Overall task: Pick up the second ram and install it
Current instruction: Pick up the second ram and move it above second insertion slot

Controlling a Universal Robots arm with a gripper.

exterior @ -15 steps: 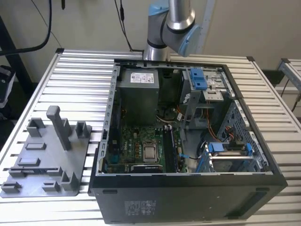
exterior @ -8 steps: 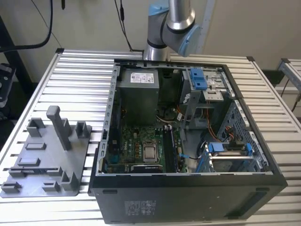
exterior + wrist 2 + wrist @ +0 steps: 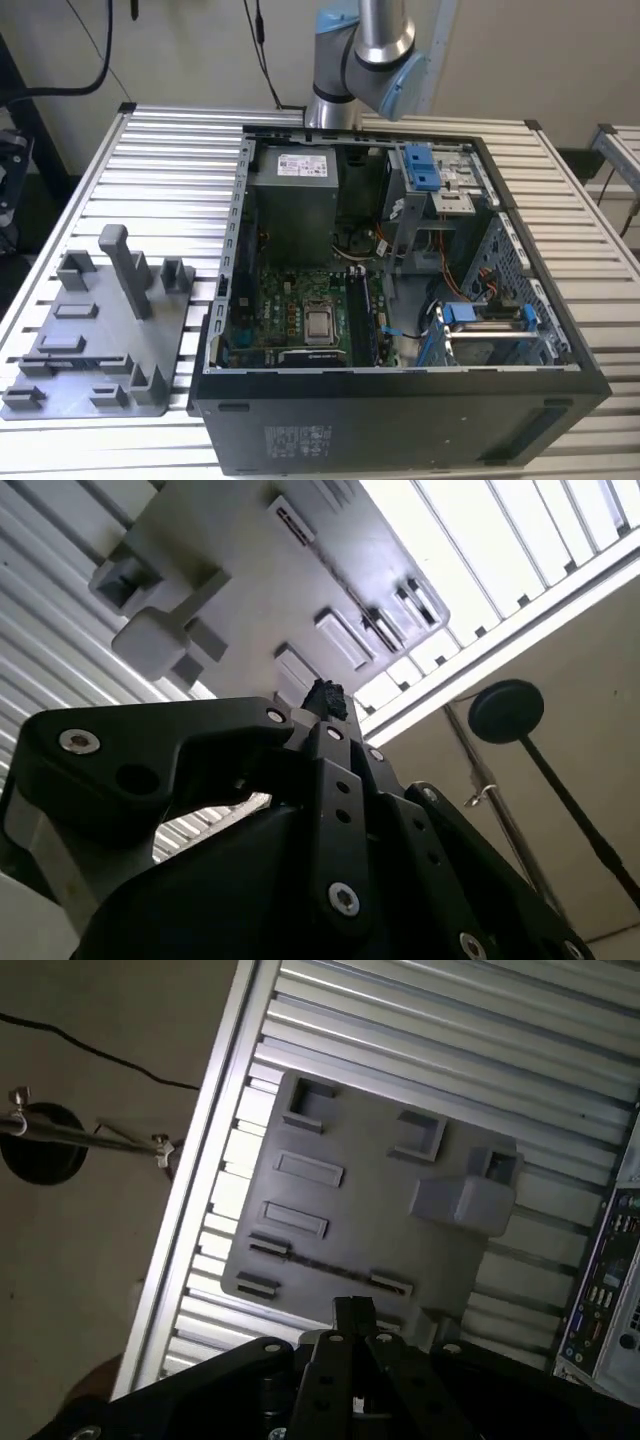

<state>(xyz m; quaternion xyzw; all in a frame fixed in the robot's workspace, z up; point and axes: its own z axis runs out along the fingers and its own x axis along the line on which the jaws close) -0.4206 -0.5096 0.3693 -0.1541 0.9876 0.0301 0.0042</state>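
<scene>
Points the gripper downward from high over the table, black linkages converging toward the tip. Holds it fully closed: fingertips pressed straight against each other, one dark tip in both wrist views. Touches nothing, and hangs in the air over one edge of the grey holder tray.

Looks down on the tray's raised block, its small open pockets and flat rectangular pads. Also takes in a long thin dark ram stick standing on edge in two short clips. Finds that tray on the slatted aluminium table, toward the exterior view's left, just beside the open computer case.

Shows the arm as a silver-and-blue joint at the far edge of the table, behind the case, rising out of the top of the exterior view.

Picks out the second ram as the stick in the tray's clips. Sees long dark strips running near to far inside the case, just right of the processor socket on the green motherboard. Cannot tell whether these are seated sticks or bare slots.
</scene>
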